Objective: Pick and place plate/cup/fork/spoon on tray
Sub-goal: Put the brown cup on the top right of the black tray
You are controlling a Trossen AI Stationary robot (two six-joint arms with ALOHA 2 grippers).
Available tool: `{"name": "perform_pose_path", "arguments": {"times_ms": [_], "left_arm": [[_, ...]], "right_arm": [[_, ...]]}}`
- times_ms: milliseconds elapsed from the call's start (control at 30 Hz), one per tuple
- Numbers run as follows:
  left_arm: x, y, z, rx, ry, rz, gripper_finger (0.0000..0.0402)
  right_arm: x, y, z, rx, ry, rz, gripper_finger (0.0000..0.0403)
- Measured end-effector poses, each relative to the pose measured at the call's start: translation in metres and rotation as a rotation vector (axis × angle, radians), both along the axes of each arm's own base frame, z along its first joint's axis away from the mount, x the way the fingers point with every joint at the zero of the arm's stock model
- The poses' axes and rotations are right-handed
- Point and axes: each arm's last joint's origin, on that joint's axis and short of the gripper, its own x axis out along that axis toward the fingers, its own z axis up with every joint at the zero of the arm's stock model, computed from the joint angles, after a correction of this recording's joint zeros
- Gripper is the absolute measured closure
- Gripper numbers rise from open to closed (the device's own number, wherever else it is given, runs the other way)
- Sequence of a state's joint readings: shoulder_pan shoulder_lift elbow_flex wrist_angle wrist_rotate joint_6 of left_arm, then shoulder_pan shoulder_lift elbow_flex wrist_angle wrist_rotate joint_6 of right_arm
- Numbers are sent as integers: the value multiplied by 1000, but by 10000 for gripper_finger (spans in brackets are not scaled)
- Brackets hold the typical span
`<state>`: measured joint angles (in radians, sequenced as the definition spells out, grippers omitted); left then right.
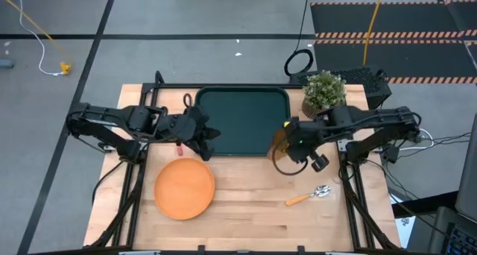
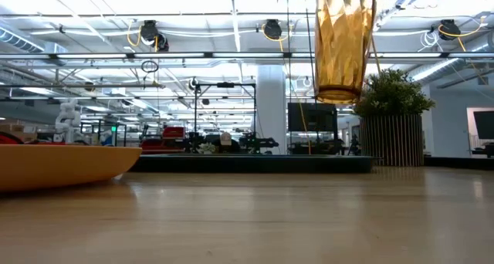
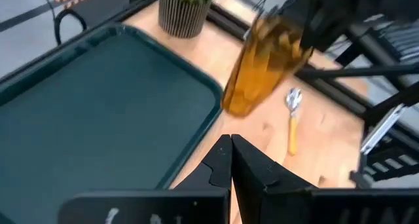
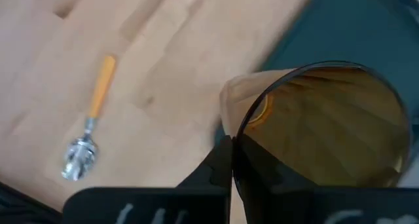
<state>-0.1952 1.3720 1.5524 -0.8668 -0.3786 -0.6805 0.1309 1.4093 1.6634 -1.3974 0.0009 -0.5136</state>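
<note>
My right gripper (image 1: 287,139) is shut on the amber cup (image 2: 343,44) and holds it high over the table, just off the green tray's (image 1: 242,121) right rim. My left gripper (image 3: 230,152) is shut and empty over the tray's near left corner (image 1: 209,138). The orange plate (image 1: 184,188) lies flat on the table near the front left. The spoon (image 1: 309,195) with its orange handle lies on the table at the right. A bit of the fork's red handle (image 1: 179,145) shows under my left arm; the rest of the fork is hidden. My right gripper holds the cup by its rim (image 4: 243,129), on the side toward the wrist. One finger (image 4: 221,162) is outside the wall and the other shows inside the opening. The cup hangs below the fingers, about upright and clear of the table, its base (image 2: 337,94) well above the wood.
A potted plant (image 1: 324,91) stands at the tray's far right corner, close behind my right arm. Bare wood lies between the plate and the spoon. The tray's floor (image 3: 98,112) holds nothing.
</note>
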Motion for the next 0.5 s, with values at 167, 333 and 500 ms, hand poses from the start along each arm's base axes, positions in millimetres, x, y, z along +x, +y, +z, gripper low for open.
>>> {"name": "perform_pose_path", "arguments": {"times_ms": [167,333,500], "left_arm": [[6,-3,-7,-16,26,3,396],[7,4,-4,-43,4,41,396],[2,19,1,-52,-20,99,396]], "right_arm": [[-3,-16,6,-13,-21,-42,403],[4,-33,20,-31,-69,-125,403],[21,-57,40,-37,-136,-230,403]]}}
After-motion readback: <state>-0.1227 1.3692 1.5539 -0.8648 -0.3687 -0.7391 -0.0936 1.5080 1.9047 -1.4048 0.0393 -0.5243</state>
